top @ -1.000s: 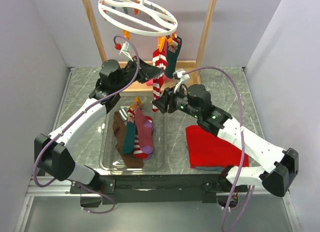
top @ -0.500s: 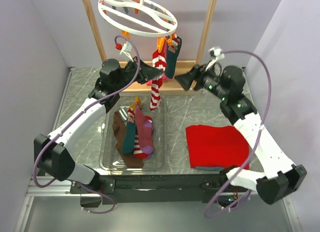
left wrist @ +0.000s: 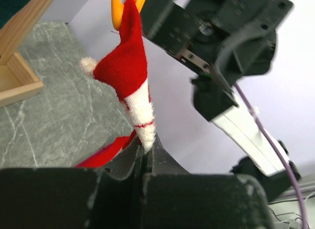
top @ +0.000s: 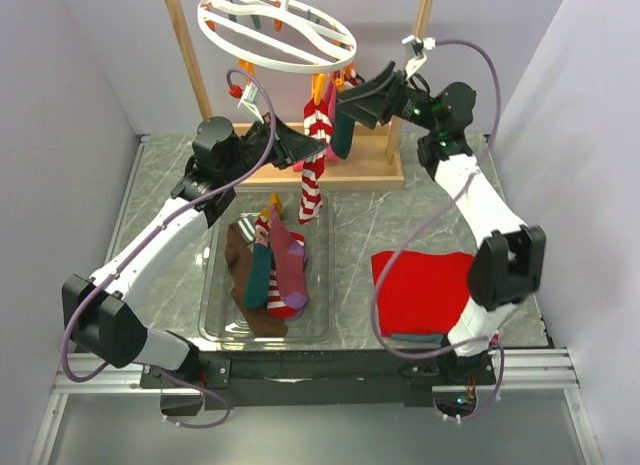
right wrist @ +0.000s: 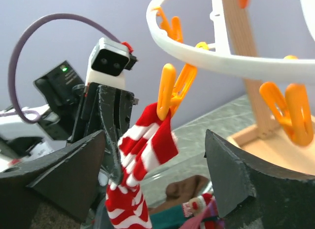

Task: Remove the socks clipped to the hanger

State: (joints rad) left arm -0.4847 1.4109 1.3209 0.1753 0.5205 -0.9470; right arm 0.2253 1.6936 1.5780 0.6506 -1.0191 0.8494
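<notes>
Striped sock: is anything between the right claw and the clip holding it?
Nothing visible. In the right wrist view the orange clip pinching the striped sock sits directly ahead of the open right claw, unobstructed. The left claw grips the sock lower down, clear of the clip.

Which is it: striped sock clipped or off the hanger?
Clipped: striped sock hangs from an orange clip on the white ring, left gripper pinching its middle.

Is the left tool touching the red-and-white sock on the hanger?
Touching. The left wrist view shows the left tool shut on the white part of the red-and-white sock.
</notes>
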